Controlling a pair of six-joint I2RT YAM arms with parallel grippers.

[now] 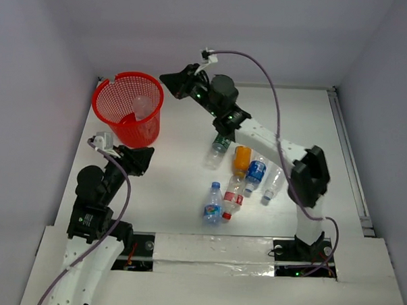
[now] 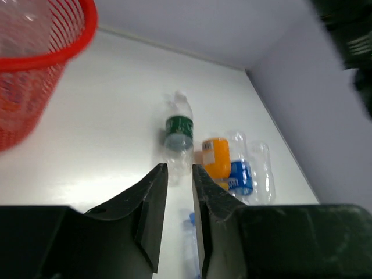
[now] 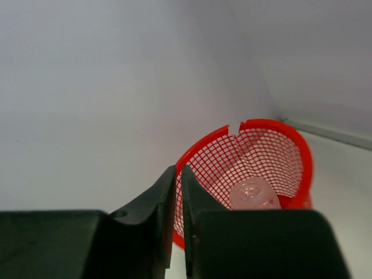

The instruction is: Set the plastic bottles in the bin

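right end effector [image 3: 178, 170] nearly shut, empty; bin [image 3: 306, 156] ahead and below it, one bottle [image 3: 253, 195] inside. left end effector [image 2: 179, 168] narrow gap, empty; green-label bottle [image 2: 178, 131] ahead of it on worktop [image 2: 104, 116]. you risk nudging round bottles so they roll off, or clipping bin close on its left.

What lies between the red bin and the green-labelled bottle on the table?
Nothing: the top external view shows bare white table between the red bin and the green-labelled bottle; the left wrist view agrees.
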